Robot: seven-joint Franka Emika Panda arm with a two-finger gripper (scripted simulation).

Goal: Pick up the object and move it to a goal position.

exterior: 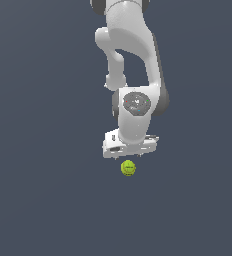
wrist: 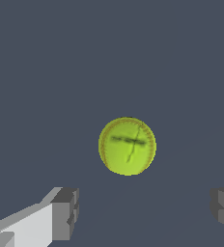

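Note:
The object, a small yellow-green ball point(exterior: 128, 167) with dark seam marks, lies on the flat dark grey-blue surface. It shows just below the white hand in the exterior view. My gripper point(exterior: 132, 153) hangs over it, pointing down, open and empty. In the wrist view the ball point(wrist: 127, 145) sits near the middle of the picture. My gripper point(wrist: 145, 208) has its two grey fingertips point(wrist: 65, 212) spread far apart, much wider than the ball. The ball is apart from both fingers and not between them.
The white Panda arm point(exterior: 130, 60) reaches down from the upper part of the exterior view. The dark surface point(exterior: 38, 200) around the ball is uniform. No goal marker shows in either view.

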